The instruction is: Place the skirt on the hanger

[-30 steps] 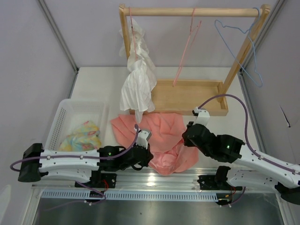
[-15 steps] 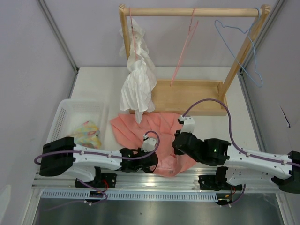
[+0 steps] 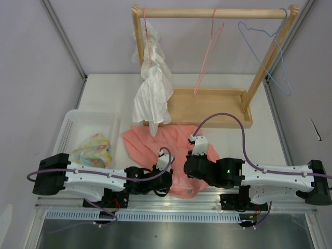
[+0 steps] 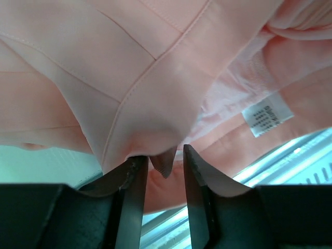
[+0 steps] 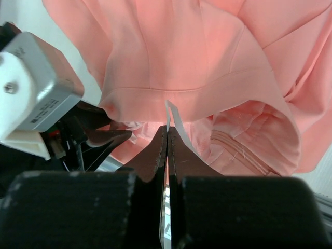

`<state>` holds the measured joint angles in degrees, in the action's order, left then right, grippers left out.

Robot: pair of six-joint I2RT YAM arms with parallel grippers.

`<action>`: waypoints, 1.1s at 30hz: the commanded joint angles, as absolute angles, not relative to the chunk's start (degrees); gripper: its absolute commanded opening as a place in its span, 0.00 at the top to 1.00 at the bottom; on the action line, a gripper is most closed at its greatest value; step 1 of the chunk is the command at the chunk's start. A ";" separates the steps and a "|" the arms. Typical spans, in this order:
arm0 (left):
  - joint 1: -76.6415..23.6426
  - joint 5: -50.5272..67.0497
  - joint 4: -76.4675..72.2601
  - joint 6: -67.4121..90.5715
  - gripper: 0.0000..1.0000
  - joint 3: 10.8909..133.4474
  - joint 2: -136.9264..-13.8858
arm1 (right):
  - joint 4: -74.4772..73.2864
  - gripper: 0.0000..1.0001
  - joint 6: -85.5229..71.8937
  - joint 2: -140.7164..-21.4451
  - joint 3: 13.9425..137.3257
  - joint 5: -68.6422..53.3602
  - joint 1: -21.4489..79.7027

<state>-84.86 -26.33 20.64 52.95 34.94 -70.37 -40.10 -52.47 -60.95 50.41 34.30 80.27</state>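
Overhead: skirt [image 3: 176, 140] lies crumpled on the counter [image 3: 104, 98], near edge, in front of the wooden rack's base tray [image 3: 207, 106]. Both arms reach in over it from either side, wrists almost meeting above the cloth.

Hanger [image 3: 204, 58] is bare, hooked on the rack's top rail [image 3: 233, 13], hanging at a slant, well apart from the skirt. White ruffled garment [image 3: 153, 93] hangs from the rail's left end, its hem just over the skirt's far edge.

Left gripper [image 4: 161, 158]: jaws stand apart. A folded hem of the skirt rests on the tip of one finger [image 4: 132, 192], and a small tuck of fabric dips into the gap between them. A white care label [image 4: 264, 119] lies flat on the cloth off to one side.

Right gripper [image 5: 167, 127]: jaws pressed fully together, pointing into the skirt's folds. A thin white tag [image 5: 169, 111] stands right at their tips; cannot tell whether it is pinched.

White basket [image 3: 70, 127] sits at the left of the counter, with a yellow-and-blue patterned cloth [image 3: 93, 149] in it.
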 commanded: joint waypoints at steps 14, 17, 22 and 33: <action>-88.77 -23.20 18.63 51.41 0.65 34.71 -73.30 | -39.55 1.00 -55.11 -63.28 53.70 38.23 82.35; -88.77 -24.60 18.72 51.85 0.59 35.76 -74.79 | -39.99 1.00 -55.28 -63.19 53.79 38.41 82.44; -88.77 -27.33 20.56 52.99 0.53 37.52 -76.20 | -40.52 1.00 -55.28 -62.93 53.96 38.58 82.44; -88.33 -26.98 22.32 55.46 0.53 39.64 -79.89 | -40.25 1.00 -55.55 -63.19 53.70 38.67 82.70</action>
